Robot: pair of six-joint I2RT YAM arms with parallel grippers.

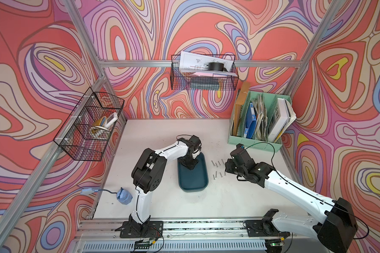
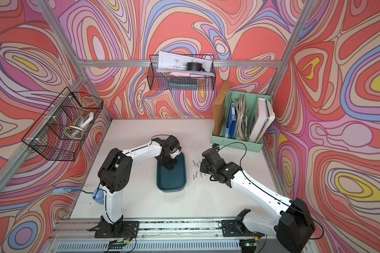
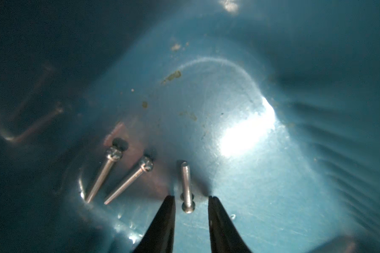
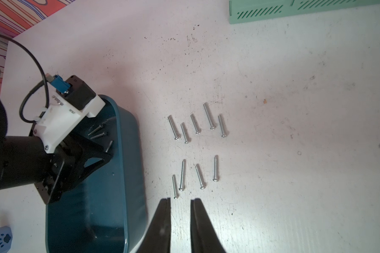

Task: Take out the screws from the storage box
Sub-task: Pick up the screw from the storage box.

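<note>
The storage box (image 1: pixel 193 188), a dark teal tray, lies mid-table in both top views (image 2: pixel 171 183). My left gripper (image 3: pixel 191 198) reaches down into its far end, open, with its fingertips either side of one screw's (image 3: pixel 187 188) head and a gap on each side. Two more screws (image 3: pixel 128 180) lie beside it on the tray floor (image 3: pixel 261 175). Several screws (image 4: pixel 198 123) lie in two rows on the table right of the tray (image 4: pixel 92 219). My right gripper (image 4: pixel 180 200) hovers open and empty just short of the nearer row.
A mint-green file organiser (image 1: pixel 259 122) stands at the back right. Black wire baskets hang on the left wall (image 1: pixel 90 127) and on the back wall (image 1: pixel 203 72). A blue object with a cable (image 1: pixel 124 196) lies beside the left arm's base.
</note>
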